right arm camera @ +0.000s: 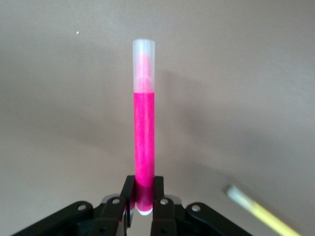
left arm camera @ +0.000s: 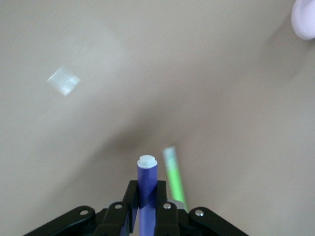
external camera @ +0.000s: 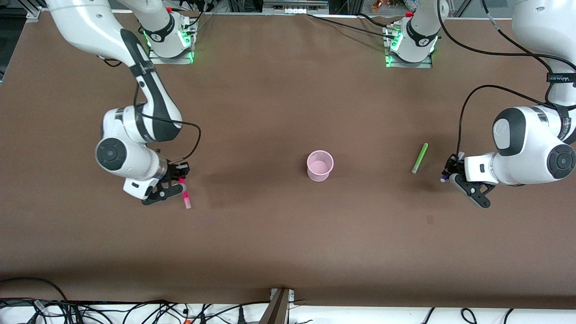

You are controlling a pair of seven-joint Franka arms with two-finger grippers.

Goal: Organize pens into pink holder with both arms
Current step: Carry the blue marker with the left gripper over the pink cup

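Note:
The pink holder [external camera: 320, 165] stands upright and empty at mid-table; its edge shows in the left wrist view [left arm camera: 305, 17]. My right gripper [external camera: 181, 179] [right arm camera: 144, 189], toward the right arm's end of the table, is shut on the magenta-pink pen [external camera: 185, 194] [right arm camera: 144, 123] near one end. My left gripper [external camera: 448, 173] [left arm camera: 147, 189], toward the left arm's end, is shut on the dark purple-blue pen [external camera: 445, 177] [left arm camera: 147, 179]. The light green pen [external camera: 419, 158] [left arm camera: 173, 177] lies on the table beside the left gripper. The yellow pen [right arm camera: 263, 214] lies near the right gripper and is hidden in the front view.
The brown table cover [external camera: 270, 234] spreads wide around the holder. The arm bases [external camera: 168, 40] [external camera: 411, 45] stand along the table edge farthest from the front camera. Cables [external camera: 135, 310] lie off the edge nearest the camera.

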